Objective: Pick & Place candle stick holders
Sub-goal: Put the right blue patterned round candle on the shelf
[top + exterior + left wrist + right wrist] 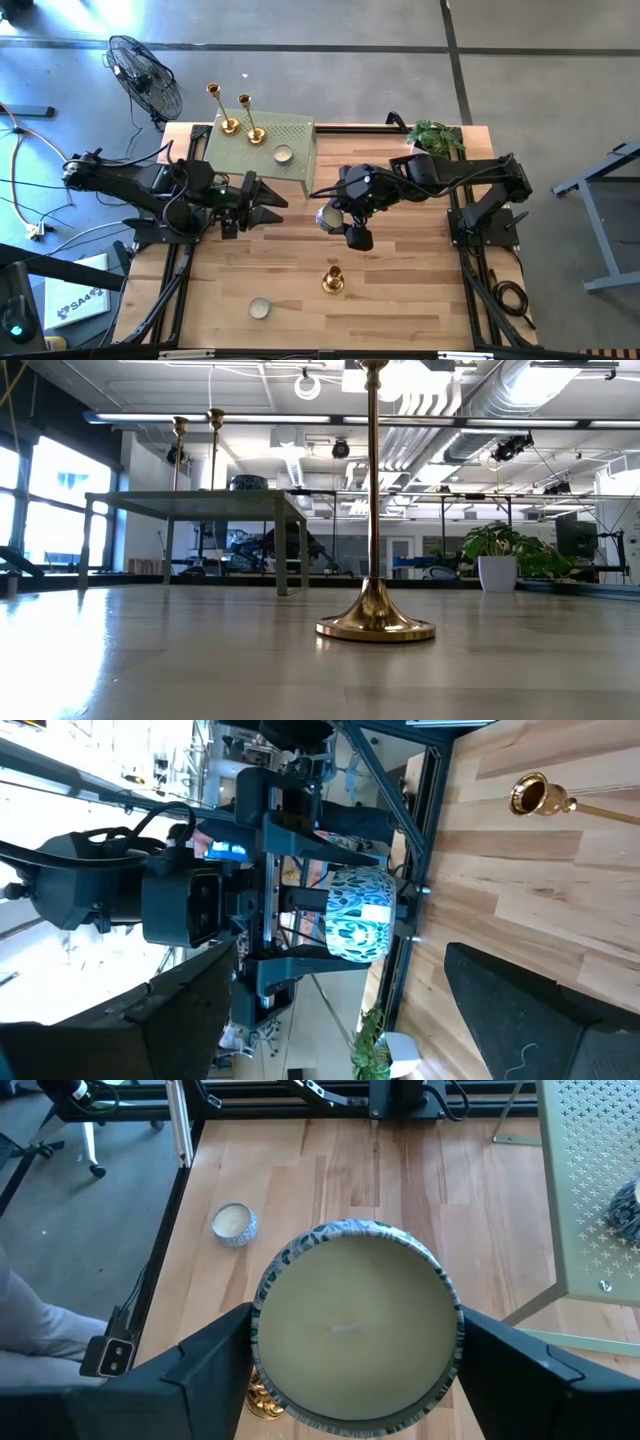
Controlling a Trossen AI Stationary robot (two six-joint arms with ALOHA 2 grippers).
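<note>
Wooden table (400,300), right fingers (130,1380) clamping patterned candle jar (355,1330), left fingers (530,1020) wide, 1 candlestick (333,280) nearby

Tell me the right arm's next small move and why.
Probably carry the blue-patterned round candle jar, gripped between the right gripper fingers, toward the green perforated metal stand. Two gold candlesticks and a small candle already sit there; the third gold candlestick remains on the table.

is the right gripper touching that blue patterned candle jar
Touching. In the right wrist view, the right gripper's two fingers press against opposite sides of the jar.
</note>
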